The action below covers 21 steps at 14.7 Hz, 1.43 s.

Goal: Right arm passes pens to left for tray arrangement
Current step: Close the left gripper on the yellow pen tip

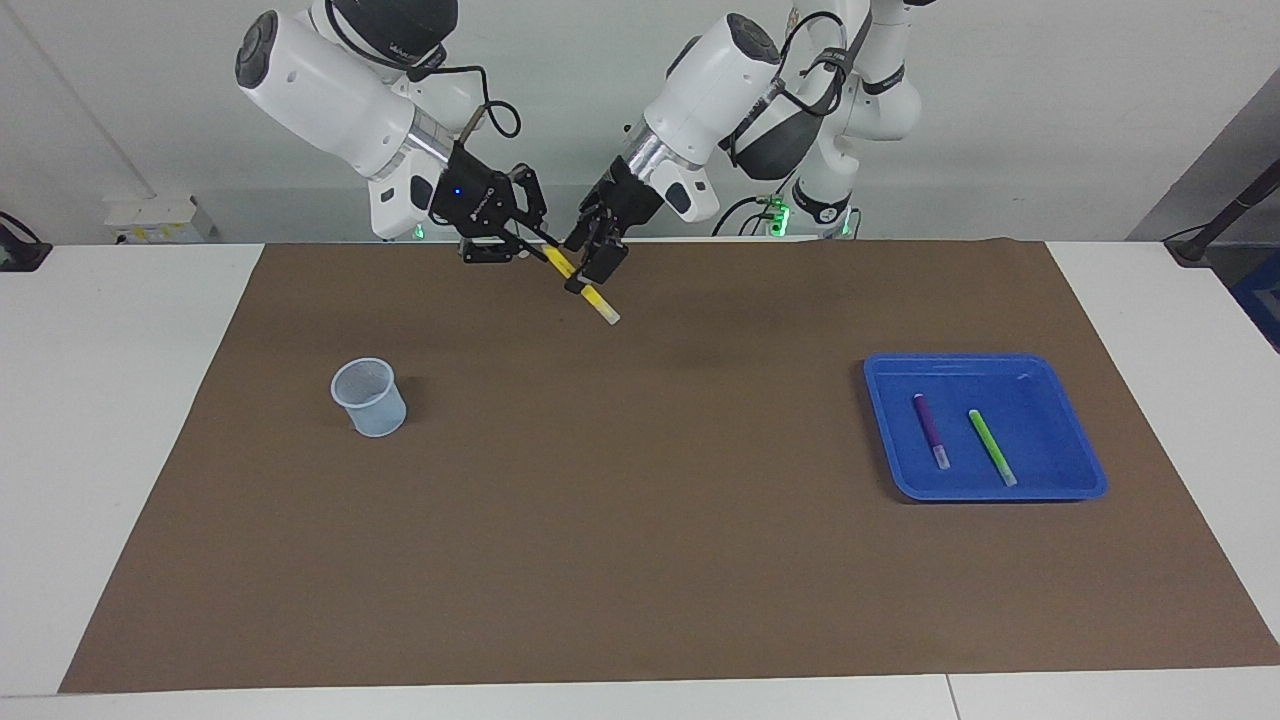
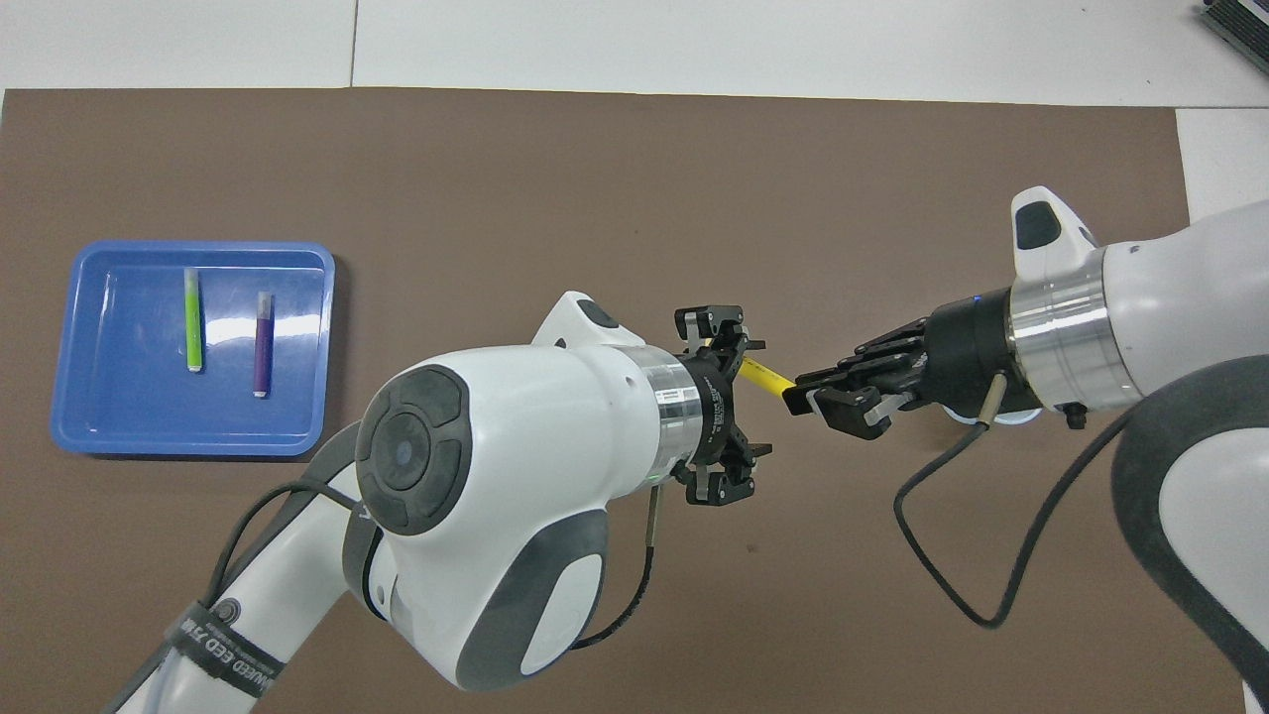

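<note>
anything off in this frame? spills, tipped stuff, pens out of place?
Nothing stands out. Purple pen and green pen lie in the tray, cup upright, yellow pen held mid-air by the right end effector.

yellow pen [image 1: 583, 288]: held tilted in mid-air, pale tip down
purple pen [image 1: 930, 429]: laid flat in tray
green pen [image 1: 991, 446]: laid beside it
tray [image 1: 1070, 425]: blue, shallow, toward left arm's end

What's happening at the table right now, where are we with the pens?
Mid-handover. The right gripper is shut on the yellow pen, held in the air over the mat, and the left gripper has its open fingers around the pen's shaft. The purple pen and green pen already lie in the blue tray.
</note>
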Tool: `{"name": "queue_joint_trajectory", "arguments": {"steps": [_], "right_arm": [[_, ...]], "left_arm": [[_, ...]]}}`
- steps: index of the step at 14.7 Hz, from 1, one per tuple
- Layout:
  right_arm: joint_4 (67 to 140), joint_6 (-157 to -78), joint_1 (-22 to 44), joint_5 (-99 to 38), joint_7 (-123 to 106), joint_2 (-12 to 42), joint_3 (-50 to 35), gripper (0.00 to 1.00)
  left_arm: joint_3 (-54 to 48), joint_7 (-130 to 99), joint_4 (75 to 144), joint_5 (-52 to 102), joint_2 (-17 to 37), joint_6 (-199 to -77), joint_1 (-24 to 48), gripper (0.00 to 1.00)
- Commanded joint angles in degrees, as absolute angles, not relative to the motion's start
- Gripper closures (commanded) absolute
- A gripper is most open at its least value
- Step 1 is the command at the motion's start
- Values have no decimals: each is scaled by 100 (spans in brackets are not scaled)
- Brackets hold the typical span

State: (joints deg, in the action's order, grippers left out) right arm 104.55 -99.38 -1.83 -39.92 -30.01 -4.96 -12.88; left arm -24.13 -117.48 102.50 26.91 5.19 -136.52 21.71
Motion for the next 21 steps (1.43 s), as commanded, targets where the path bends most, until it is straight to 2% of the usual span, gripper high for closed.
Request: {"name": "queue_joint_trajectory", "arguments": {"steps": [1,6,10,11,13,15,20,21], "right_arm": [[10652,-10063,-246,-4175,-3023,-668,-1327,100],[10644,-10064,-237,-4175,-3032,-659,-1327,100],[10644,-10063,-246,-4175,-3059,-668,-1327,100],[10644,-10063,-246,-4175,-3059,-668,-1336,100],[10644,-10063,-246,-4175,-3059,-659,-1327,100],[10644,-10046,-246,-4175,-3067,-659,-1336,100],[10644,-10055,-246,-4184,-3076,-659,-1336,100],[10644,-10055,-246,-4184,-3067,-659,-1336,100]], "left_arm": [[-2338,-11769,10476,2646,474,-14122,2268,16],[-2338,-11768,10485,2637,545,-14388,2268,27],[-2347,-11742,10459,2409,554,-14274,2268,28],[-2347,-11751,10433,2391,554,-14195,2268,32],[-2347,-11742,10415,2373,554,-14107,2268,45],[-2338,-11725,10406,2356,554,-14011,2259,51],[-2347,-11672,10195,1986,580,-13466,2259,51],[-2338,-11681,10187,1986,580,-13387,2250,54]]}}
